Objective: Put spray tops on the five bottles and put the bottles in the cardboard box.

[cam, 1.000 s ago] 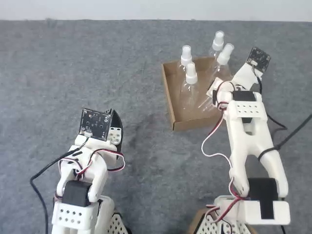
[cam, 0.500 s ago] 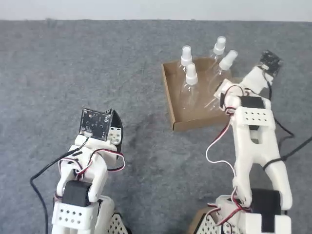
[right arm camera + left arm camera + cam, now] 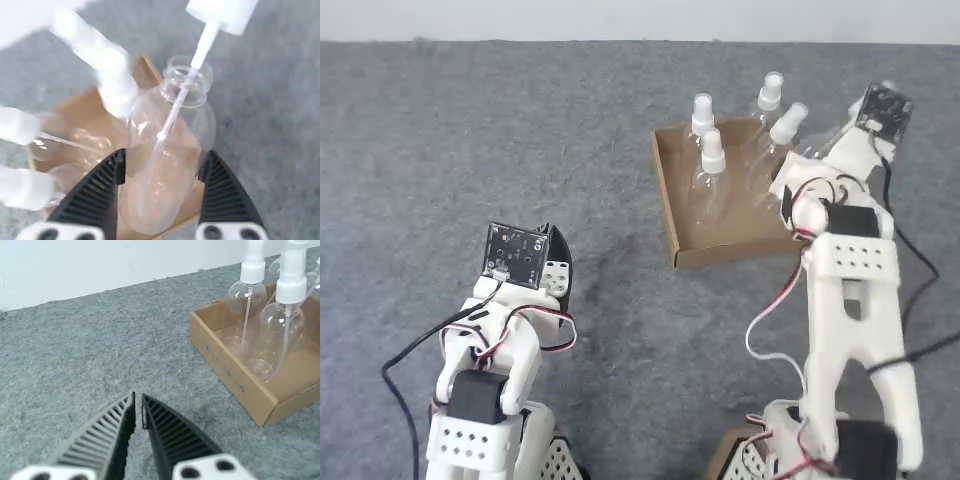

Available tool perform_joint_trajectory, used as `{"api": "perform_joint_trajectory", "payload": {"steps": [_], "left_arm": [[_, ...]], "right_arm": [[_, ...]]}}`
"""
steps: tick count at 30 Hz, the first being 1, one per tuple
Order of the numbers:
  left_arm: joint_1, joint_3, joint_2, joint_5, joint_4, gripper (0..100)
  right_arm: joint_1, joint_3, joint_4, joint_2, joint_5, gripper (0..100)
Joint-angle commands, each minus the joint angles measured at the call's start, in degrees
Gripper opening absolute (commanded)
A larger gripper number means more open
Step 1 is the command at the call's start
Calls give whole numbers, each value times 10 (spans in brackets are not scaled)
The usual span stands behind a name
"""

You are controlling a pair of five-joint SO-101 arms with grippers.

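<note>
**A:** Where is the clear plastic bottle [image 3: 170, 120] relative to the shallow brown cardboard box [image 3: 665, 190]?

**B:** It leans at the box's right wall, clamped between the jaws of the right pincer [image 3: 163, 157]. Its long axis runs away from that pincer, neck farthest.

**A:** And its white spray top [image 3: 220, 12]?

**B:** The head is off the neck, with only the tube inside. I'd judge seating comes next.

**A:** And the left pincer [image 3: 138, 402]?

**B:** Its jaws are together over the grey felt bench [image 3: 520, 130], well left of the box. The right arm is nearer.
</note>
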Motion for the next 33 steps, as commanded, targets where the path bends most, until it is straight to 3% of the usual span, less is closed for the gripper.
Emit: {"api": "perform_joint_trajectory", "payload": {"steps": [1,5,11,14,19,33], "left_arm": [[-3,-2,-9,-4,-18,12],[-3,-2,-9,-4,-18,12],[-3,-2,-9,-3,-18,12],[-3,-2,-9,-3,-18,12],[-3,-2,-9,-3,-18,12],[-3,-2,-9,-3,-18,12]], "right_arm": [[1,4,-6,-79,61,65],[-6,18,-7,-106,128,7],[-64,96,-28,-182,191,6],[-81,176,-120,-222,200,6],[-84,313,-298,-253,302,6],[-85,377,-403,-260,302,6]]}}
